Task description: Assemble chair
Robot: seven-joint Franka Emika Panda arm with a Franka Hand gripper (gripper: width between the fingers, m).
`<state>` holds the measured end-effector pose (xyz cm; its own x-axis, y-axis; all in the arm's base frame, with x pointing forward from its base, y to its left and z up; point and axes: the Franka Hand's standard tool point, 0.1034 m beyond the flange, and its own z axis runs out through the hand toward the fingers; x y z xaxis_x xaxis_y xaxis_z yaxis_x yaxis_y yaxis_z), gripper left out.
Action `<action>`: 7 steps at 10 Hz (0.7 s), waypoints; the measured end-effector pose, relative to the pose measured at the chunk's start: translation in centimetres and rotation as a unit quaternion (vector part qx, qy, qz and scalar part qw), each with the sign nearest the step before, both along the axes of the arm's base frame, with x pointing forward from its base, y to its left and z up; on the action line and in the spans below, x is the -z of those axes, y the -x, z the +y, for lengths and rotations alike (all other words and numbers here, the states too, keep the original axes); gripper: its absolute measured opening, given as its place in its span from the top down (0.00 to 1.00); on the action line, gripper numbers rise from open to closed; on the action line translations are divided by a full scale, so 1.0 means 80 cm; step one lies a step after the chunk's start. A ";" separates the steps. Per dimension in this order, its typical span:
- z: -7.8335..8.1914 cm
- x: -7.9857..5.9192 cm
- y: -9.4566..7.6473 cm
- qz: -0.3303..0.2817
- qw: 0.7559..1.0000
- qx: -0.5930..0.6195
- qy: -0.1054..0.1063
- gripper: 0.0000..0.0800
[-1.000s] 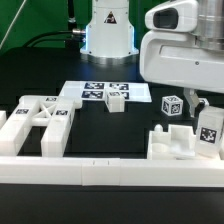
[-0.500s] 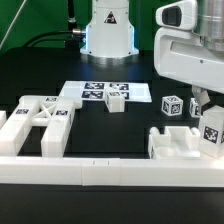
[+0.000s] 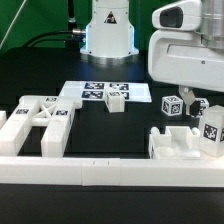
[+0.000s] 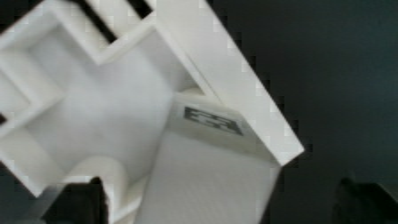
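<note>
The chair is in loose white tagged parts. A notched block lies at the exterior view's right, with a tagged post standing upright against its right end. My gripper hangs right above that post, open. In the wrist view the post runs between the two dark fingertips with dark gaps at its sides, so my gripper holds nothing. The notched block lies to the left of it. More chair parts sit at the exterior view's left.
A tagged cube stands just behind the notched block. The marker board lies mid-table with a small tagged block on it. A long white rail runs along the front. The robot base stands behind.
The jaws have opened wide and let go of the post, which stays upright. The hand has shifted a little toward the exterior view's right.
</note>
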<state>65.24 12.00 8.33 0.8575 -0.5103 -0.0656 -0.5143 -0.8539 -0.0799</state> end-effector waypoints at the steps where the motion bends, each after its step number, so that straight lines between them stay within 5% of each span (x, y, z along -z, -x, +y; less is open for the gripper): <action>1: 0.000 0.000 0.000 -0.003 1.000 -0.030 0.002 0.20; 7: 0.001 0.006 0.007 -0.048 0.944 -0.326 0.020 0.19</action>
